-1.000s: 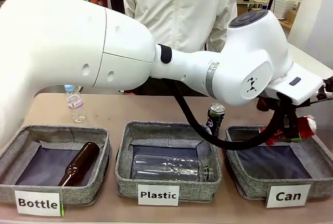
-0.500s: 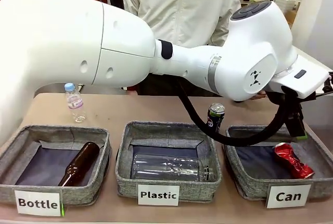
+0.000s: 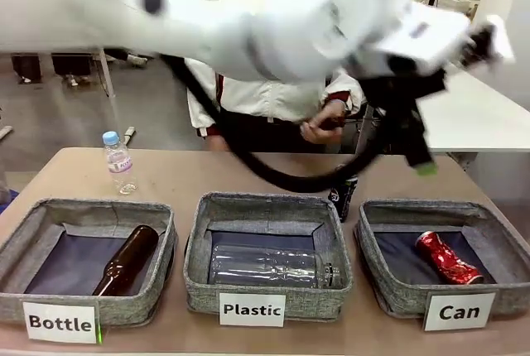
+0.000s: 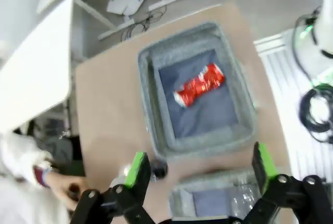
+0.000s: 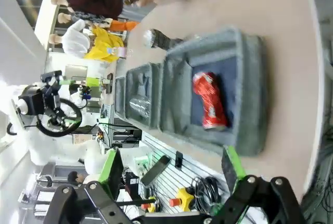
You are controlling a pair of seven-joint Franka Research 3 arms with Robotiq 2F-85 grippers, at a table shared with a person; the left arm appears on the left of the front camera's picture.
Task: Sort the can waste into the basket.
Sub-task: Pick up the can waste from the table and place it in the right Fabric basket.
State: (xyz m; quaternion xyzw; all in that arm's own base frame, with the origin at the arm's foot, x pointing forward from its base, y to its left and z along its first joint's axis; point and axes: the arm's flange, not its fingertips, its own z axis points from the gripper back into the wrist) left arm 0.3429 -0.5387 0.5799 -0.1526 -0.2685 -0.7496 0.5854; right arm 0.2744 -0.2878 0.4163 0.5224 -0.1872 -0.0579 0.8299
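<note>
- The left gripper [image 4: 199, 161] is seen with its green-padded fingers [image 4: 138, 165] spread wide. Nothing is held or touched between them.
- The right gripper [image 5: 170, 160] is also opened wide, and nothing is held in it.
- The crushed red metal can [image 3: 447, 258] is laid slantwise on the dark blue lining of the grey fabric basket [image 3: 387, 288], at the lower right of the front view.
- The tall black metal can [image 3: 342, 197] is stood upright on the table just behind the trays, right of centre, partly covered by a black cable [image 3: 273, 178].
- On the white label of the basket [image 3: 458, 312] "Can" is read.
- "Plastic" is read on the middle grey tray [image 3: 199, 283], and "Bottle" on the left grey tray [image 3: 157, 294].
</note>
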